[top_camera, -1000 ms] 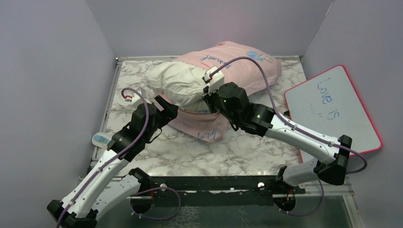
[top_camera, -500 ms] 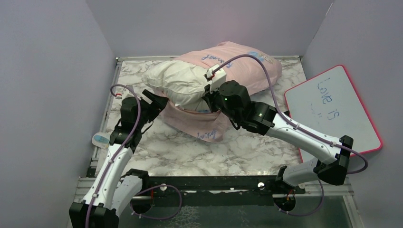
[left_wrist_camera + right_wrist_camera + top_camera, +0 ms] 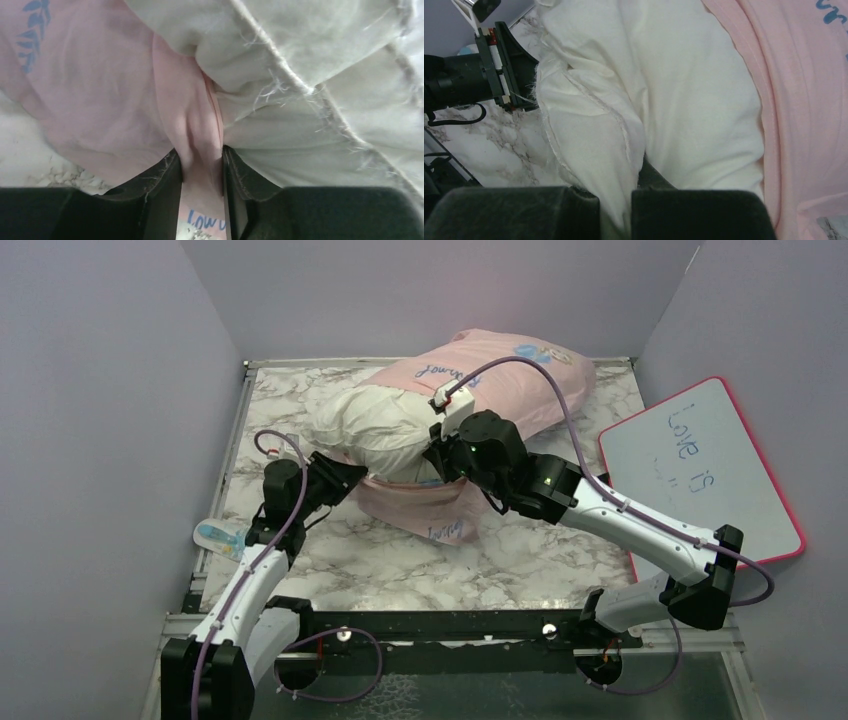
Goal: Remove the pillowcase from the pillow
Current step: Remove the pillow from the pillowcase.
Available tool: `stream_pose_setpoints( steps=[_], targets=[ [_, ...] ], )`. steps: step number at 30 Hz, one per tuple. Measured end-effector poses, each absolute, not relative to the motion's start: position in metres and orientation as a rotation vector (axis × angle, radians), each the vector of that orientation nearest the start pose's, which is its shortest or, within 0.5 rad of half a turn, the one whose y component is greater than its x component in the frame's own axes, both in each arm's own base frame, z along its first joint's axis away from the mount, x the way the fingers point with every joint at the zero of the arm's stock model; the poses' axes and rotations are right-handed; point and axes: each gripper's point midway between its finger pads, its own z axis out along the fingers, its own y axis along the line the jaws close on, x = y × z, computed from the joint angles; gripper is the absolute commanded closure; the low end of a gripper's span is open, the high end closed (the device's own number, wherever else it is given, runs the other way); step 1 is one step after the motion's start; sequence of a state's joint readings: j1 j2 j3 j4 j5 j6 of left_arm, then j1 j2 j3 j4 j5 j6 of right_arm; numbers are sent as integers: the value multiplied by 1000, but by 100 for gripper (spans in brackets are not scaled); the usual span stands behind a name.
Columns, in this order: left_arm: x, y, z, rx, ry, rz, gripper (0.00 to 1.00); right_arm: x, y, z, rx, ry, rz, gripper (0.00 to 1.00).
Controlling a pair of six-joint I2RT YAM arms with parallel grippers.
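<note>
While the pillow [image 3: 370, 425] sits half out of the pillowcase [image 3: 500, 365] at the far edge of the table [image 3: 520, 550], both arms are on it.

Pillow: white, plump. Its bare end points to the left and the rest is inside the cover.

Pillowcase: pink side up, with blue cursive lettering showing. The bulk lies along the far edge toward the far-right corner. A loose pink flap comes out from under the pillow toward the table's middle, with lettering on it too.

Left gripper [image 3: 350, 477]: low at the near-left side of the pillow. Its fingers [image 3: 160, 190] are clamped on a bunched fold of the pink cover, just under the frayed white pillow seam. The wrist view shows pink cloth pinched between the dark pads.

Right gripper [image 3: 616, 202]: at the near side of the pillow's bare end, jaws squeezed together on a pinch of white pillow fabric. The pink hem is just to its right.

The two grippers are near each other, not touching.

Whiteboard [image 3: 700, 470]: pink frame, blue handwriting, tilted at the right edge.

Small blue-and-white item [image 3: 215, 535] at the left edge; can't tell what it is.
</note>
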State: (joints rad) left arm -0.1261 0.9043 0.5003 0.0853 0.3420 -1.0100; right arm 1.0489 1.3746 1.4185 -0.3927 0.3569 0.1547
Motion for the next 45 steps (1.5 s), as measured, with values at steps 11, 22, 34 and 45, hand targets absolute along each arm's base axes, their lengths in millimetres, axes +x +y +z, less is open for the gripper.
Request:
stream_pose_setpoints(
  steps=[11, 22, 34, 45],
  targets=[
    [268, -127, 142, -733, 1926, -1110, 100, 250, 344, 328, -611, 1838, 547, 99],
    [268, -131, 94, -801, 1968, -1133, 93, 234, 355, 332, -664, 1832, 645, 99],
    [289, -158, 69, -685, 2111, -1171, 44, 215, 330, 356, -633, 1758, 719, 99],
    [258, -130, 149, -686, 1895, -1101, 26, 221, 333, 327, -570, 1791, 717, 99]
  ],
)
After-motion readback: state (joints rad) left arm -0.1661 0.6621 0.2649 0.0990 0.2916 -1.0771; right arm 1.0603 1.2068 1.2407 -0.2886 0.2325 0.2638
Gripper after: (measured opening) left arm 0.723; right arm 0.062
